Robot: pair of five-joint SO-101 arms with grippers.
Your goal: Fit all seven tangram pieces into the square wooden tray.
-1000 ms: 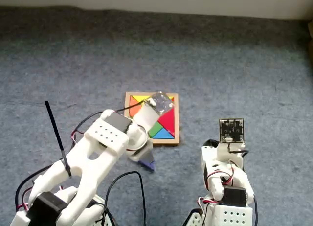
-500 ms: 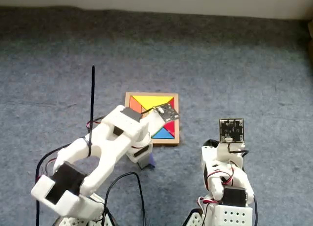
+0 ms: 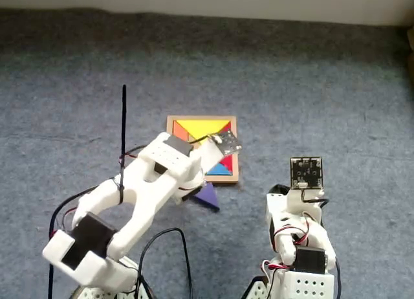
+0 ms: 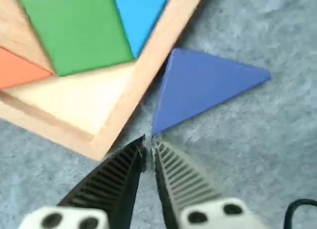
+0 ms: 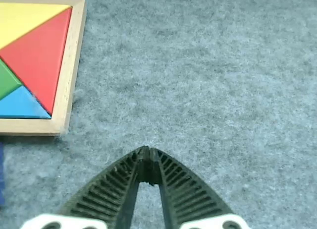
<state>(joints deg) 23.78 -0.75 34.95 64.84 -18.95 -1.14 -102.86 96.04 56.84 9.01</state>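
The left hand [image 4: 148,144] has its fingers pressed together on nothing. Just beyond its tips the blue triangle [image 4: 203,87] lies flat on the carpeted bench [image 5: 223,65], one corner against the outer rim of the wooden tray [image 4: 166,30]. Since half a second ago the triangle has slid out from beneath the arm, and the tray has shifted slightly away. A bare corner slot [image 4: 74,100] lies just ahead of the tips. The right hand [image 5: 147,152], closed and empty, hovers over the bench.

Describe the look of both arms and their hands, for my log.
Both the left arm and right arm have white plastic shells with black servo blocks and looping black cables. Red wires run along the right arm. The left hand and right hand are dark and ribbed, on white mounts.
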